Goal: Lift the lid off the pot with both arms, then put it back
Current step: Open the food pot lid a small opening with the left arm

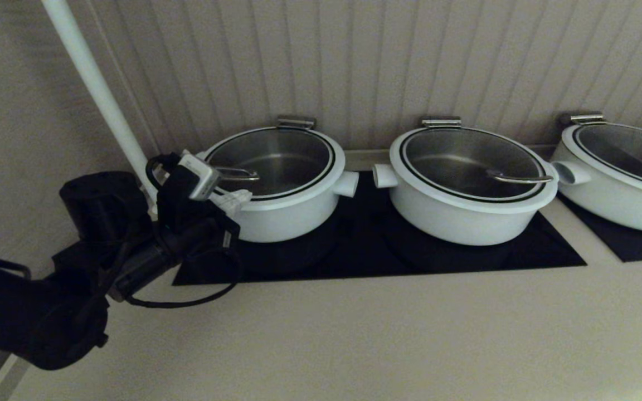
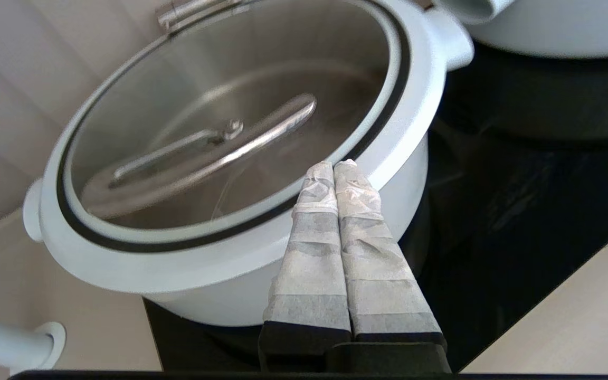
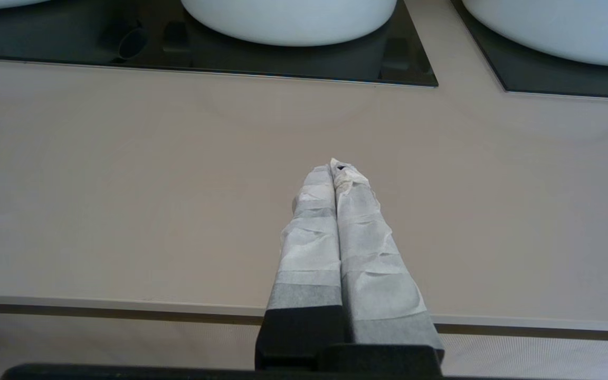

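The pot (image 1: 293, 214) stands at the left of the black cooktop, with the lid (image 1: 276, 159) lying closed on it. The steel wire handle (image 1: 238, 174) is near the lid's left edge and the hinge (image 1: 296, 121) at the rear. My left gripper (image 1: 241, 196) is shut and empty, its tips at the lid's white rim on the front left. In the left wrist view the gripper (image 2: 334, 164) reaches the rim of the lid (image 2: 203, 105), short of the handle (image 2: 219, 150). My right gripper (image 3: 334, 164) is shut and empty, low over the beige counter, out of the head view.
A like white pot (image 1: 466, 206), its lid handle at the right, stands in the middle, and a third pot (image 1: 616, 184) at the right. A white pipe (image 1: 98, 94) slants up the wall behind my left arm. The beige counter (image 1: 354, 334) lies in front of the cooktop (image 1: 365, 250).
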You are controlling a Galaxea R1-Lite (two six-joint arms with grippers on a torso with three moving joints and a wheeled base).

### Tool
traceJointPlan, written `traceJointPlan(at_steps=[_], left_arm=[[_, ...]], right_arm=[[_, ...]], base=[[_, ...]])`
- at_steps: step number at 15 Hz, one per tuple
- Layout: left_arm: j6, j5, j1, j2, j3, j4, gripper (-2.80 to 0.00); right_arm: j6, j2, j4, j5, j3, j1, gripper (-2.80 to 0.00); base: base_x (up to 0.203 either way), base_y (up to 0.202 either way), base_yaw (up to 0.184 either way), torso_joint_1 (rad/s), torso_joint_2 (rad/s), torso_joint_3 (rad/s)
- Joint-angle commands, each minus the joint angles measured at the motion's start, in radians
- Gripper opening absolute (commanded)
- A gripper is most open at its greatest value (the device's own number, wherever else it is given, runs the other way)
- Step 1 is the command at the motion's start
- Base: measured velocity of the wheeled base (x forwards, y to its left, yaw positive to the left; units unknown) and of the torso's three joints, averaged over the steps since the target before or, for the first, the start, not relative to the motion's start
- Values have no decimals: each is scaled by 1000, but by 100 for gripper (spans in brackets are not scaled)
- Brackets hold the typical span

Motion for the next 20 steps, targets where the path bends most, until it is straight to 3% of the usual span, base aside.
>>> traceJointPlan(at_steps=[1, 20], left_arm=[[2, 0, 6, 16, -3, -9, -280], [24, -6, 76, 111, -154, -16, -280]], right_arm=[[-1, 0, 0, 1, 0, 0, -280], [-1, 0, 0, 1, 0, 0, -280]], base=[[0, 0, 0, 0, 0, 0], [0, 0, 0, 0, 0, 0]])
